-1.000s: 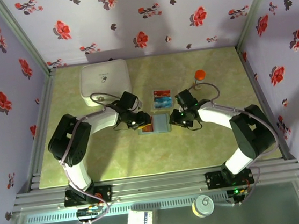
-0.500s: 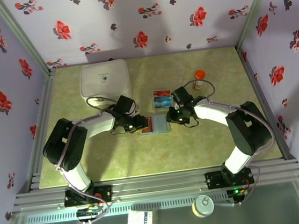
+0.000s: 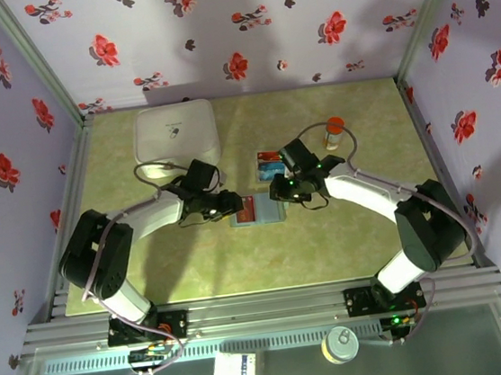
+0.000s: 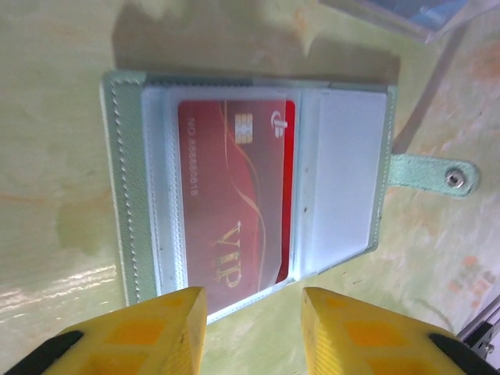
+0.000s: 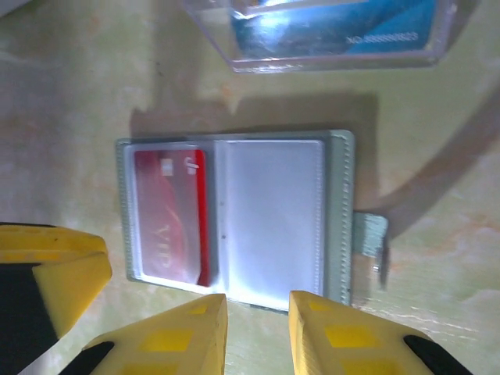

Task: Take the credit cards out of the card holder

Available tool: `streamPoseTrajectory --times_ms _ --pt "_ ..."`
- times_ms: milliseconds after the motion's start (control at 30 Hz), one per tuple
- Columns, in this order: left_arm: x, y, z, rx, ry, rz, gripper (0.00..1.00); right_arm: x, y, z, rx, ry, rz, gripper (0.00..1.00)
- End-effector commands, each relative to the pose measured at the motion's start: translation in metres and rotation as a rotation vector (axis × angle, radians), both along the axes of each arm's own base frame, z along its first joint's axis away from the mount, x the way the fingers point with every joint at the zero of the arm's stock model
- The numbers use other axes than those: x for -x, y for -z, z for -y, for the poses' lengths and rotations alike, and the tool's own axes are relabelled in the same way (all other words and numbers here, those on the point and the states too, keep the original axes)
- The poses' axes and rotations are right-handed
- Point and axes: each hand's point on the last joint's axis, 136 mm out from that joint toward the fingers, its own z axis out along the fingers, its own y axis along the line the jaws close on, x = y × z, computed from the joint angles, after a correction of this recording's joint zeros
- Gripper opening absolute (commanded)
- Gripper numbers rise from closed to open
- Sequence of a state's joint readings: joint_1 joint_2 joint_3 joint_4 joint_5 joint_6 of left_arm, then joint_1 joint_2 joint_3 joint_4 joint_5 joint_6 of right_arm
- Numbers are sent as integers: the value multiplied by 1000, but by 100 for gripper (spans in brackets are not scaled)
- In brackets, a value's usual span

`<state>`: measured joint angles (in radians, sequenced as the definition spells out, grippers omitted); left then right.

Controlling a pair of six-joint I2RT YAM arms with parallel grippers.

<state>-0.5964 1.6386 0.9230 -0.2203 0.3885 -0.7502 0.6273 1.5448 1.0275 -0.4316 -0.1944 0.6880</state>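
The card holder (image 4: 344,172) lies open and flat on the bench (image 4: 62,195), just ahead of the tips of both sets of fingers. The left fingers (image 4: 254,301) are spread with nothing between them, their tips at the near edge of the holder. The right fingers (image 5: 256,305) stand a little apart with an empty gap, at the same long edge of the holder.

A red card (image 4: 234,195) sits inside the clear sleeve of one panel, ahead of the left-hand finger in both wrist views. The other panel's sleeve looks empty. The snap strap (image 4: 433,173) hangs loose off that side.

Beyond the holder from the right fingers is a clear tray (image 5: 215,35) with a blue card (image 5: 344,31) lying in it.

By my reading the job is about half done. The blue card seems to be out and put away. The red card has yet to be slid out of its sleeve, and neither set of fingers is pinching it or pinning the holder down.
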Motion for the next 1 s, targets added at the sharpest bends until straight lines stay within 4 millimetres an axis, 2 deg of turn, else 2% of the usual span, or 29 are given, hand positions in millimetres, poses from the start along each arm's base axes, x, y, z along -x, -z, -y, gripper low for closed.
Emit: streamPoseTrajectory --times_ms 0,167,333,633,967 --pt "-13 -9 -8 -16 -15 31 33 -5 -6 -16 -60 0 -6 28" --pt "-20 1 -8 -12 -5 0 23 -11 -1 -49 -139 -28 -33 27" --pt "-21 13 -5 -15 9 -31 16 -15 15 -67 -162 -41 -64 26" --pt "-18 29 -6 -24 12 -62 10 -16 45 -75 -160 -44 -114 25" --pt "-13 41 -15 -51 3 -91 6 -16 57 -82 -181 -51 -137 23"
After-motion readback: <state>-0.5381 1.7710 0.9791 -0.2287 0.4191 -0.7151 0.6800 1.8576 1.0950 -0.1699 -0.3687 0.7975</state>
